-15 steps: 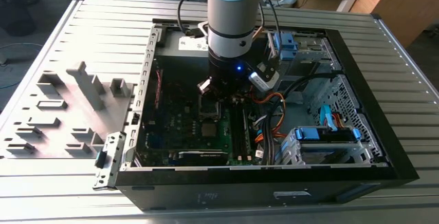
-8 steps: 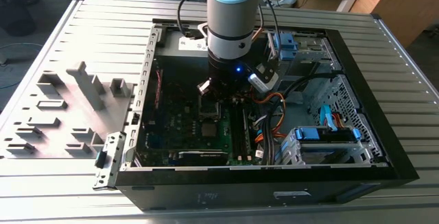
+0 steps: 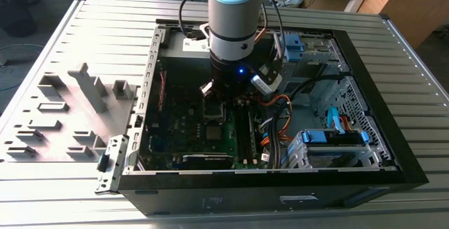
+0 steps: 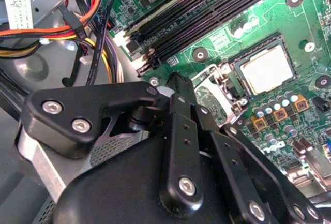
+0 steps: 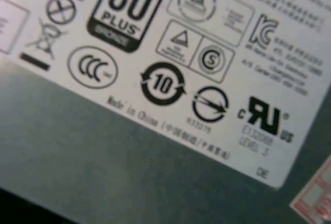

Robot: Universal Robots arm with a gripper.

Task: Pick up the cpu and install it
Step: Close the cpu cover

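The cpu, a small square chip with a pale silver top, lies flat inside the dark-framed socket on the green motherboard. It is apart from my gripper, whose black linkage rises in the foreground of the second wrist view, a short way off to the side of the socket. In the exterior view my gripper hangs low inside the open computer case, right over the socket area of the board. Nothing shows between the gripper's jaws.
Long black memory slots run beside the socket. Orange, yellow and black cables bundle nearby. The labelled power-supply box is close to the first wrist camera. Blue drive caddies fill the case's right. A grey fixture tray lies outside, at the exterior view's left.
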